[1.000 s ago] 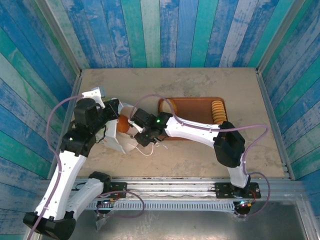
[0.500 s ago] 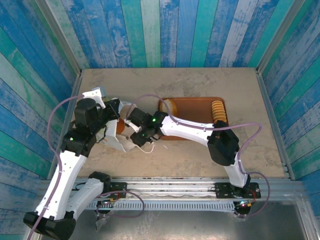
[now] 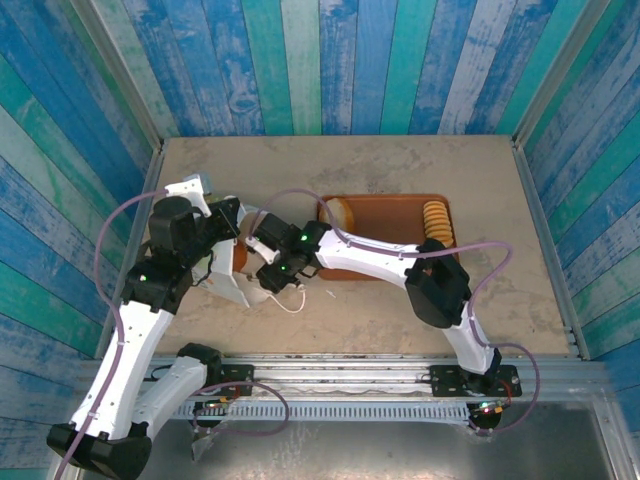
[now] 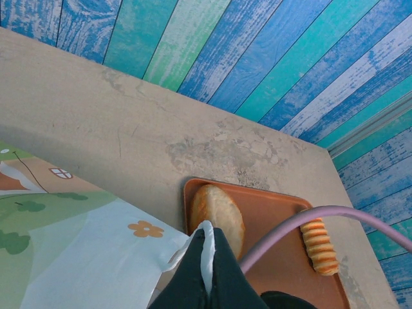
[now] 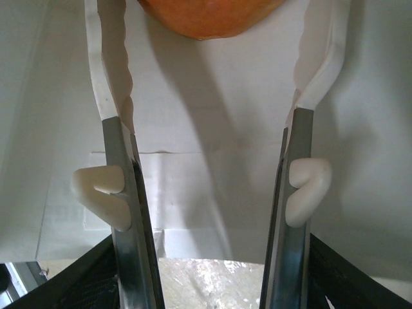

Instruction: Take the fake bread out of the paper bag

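The white paper bag (image 3: 232, 290) lies on its side at the table's left, its green-and-orange print (image 4: 77, 238) in the left wrist view. My left gripper (image 3: 228, 222) (image 4: 209, 235) is shut on the bag's white rim, holding the mouth up. My right gripper (image 3: 258, 260) (image 5: 215, 45) reaches inside the bag, open. A glossy orange-brown bun (image 5: 209, 13) of fake bread sits just beyond its fingertips, between the two white pads and apart from both. A pale oval loaf (image 3: 337, 212) (image 4: 215, 209) and a ridged roll (image 3: 436, 222) (image 4: 320, 246) lie on the brown tray (image 3: 385, 225).
The tray (image 4: 270, 215) sits just right of the bag, its left end close to my right forearm. A loose white cord handle (image 3: 292, 300) trails in front of the bag. A purple cable (image 4: 309, 222) crosses the left wrist view. Blue-green plank walls close off three sides.
My right gripper has pushed leftward, deeper into the bag's mouth, with its jaws slightly wider. The left gripper and the bag have stayed put.
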Action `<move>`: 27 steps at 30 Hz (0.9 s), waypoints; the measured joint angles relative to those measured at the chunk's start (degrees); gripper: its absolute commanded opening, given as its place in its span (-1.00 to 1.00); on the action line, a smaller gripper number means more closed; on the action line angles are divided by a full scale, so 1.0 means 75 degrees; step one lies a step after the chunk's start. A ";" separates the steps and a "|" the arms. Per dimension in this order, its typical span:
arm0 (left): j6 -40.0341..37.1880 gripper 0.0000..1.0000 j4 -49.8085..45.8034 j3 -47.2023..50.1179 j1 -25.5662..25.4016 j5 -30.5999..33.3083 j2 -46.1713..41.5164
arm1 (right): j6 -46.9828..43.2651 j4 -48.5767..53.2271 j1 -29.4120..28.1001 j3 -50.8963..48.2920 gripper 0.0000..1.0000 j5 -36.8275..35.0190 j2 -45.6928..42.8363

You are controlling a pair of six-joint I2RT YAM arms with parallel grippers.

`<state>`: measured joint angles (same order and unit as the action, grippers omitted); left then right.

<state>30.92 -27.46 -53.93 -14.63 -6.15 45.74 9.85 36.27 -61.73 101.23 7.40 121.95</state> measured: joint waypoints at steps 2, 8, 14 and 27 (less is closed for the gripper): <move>0.0000 -1.00 0.0000 0.0000 0.0000 0.0000 0.0000 | -0.0006 -0.0035 0.0000 0.0029 0.07 0.0061 0.0058; 0.0000 -1.00 0.0000 0.0000 0.0000 0.0026 -0.0009 | -0.0047 -0.0044 0.0000 -0.0017 -0.09 0.0149 -0.0026; 0.0000 -1.00 0.0052 0.0015 0.0000 0.0058 -0.0017 | -0.0061 -0.0017 0.0000 -0.0731 -0.10 0.0192 -0.1055; 0.0082 -1.00 0.0417 0.0329 0.0000 0.0061 -0.0035 | 0.0015 0.0166 0.0000 -0.2477 -0.09 -0.0096 -0.3430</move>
<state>31.53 -24.34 -51.46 -14.63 -5.69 45.47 9.96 37.52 -61.73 82.65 6.68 96.23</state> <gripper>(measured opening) 0.045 0.457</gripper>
